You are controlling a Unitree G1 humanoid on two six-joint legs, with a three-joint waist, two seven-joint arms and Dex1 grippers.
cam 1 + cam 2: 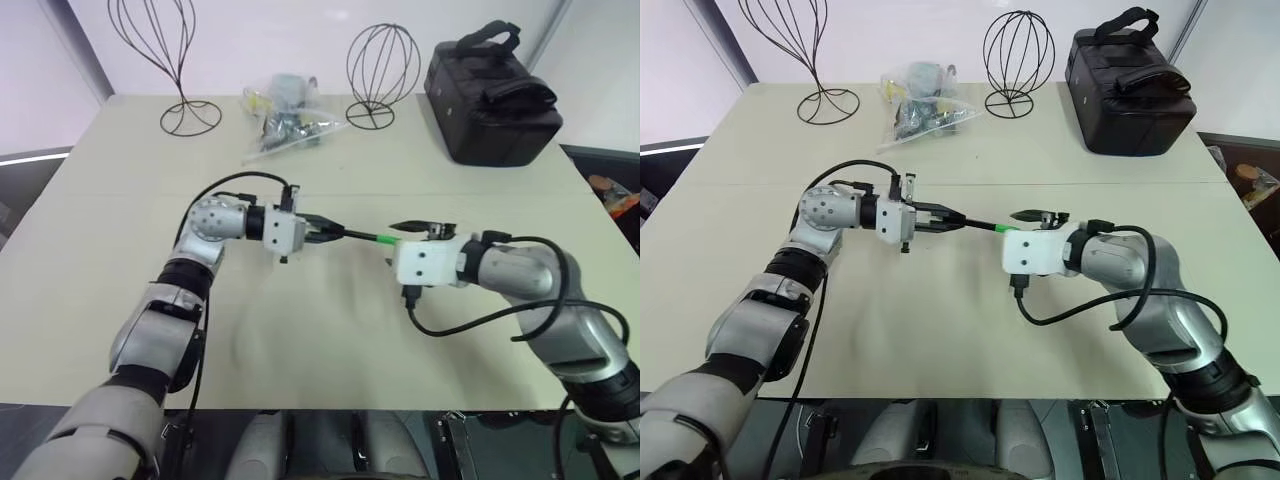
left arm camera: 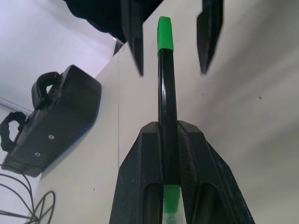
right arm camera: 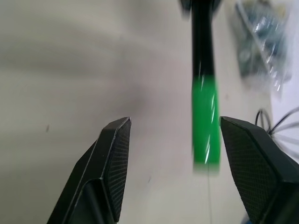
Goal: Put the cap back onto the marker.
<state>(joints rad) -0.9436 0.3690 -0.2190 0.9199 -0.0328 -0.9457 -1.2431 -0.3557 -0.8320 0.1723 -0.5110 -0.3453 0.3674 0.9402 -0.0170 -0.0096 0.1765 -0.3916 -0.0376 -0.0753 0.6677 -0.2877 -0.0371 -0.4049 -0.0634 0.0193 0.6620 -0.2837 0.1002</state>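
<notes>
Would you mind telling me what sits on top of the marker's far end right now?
The green cap is on the end of the marker, between the open right end effector fingers. The tip beneath it is covered.

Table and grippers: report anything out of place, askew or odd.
Nothing stands out. The marker is clamped straight in the left gripper, and the green cap sits on its far end in line with the barrel. The right gripper stands open around the cap, not touching. The bag, wire stands and plastic packet sit upright at the table's back.

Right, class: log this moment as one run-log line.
left tool: shut on marker | cap: on marker's end | right tool: open, cap between fingers, untouched
</notes>
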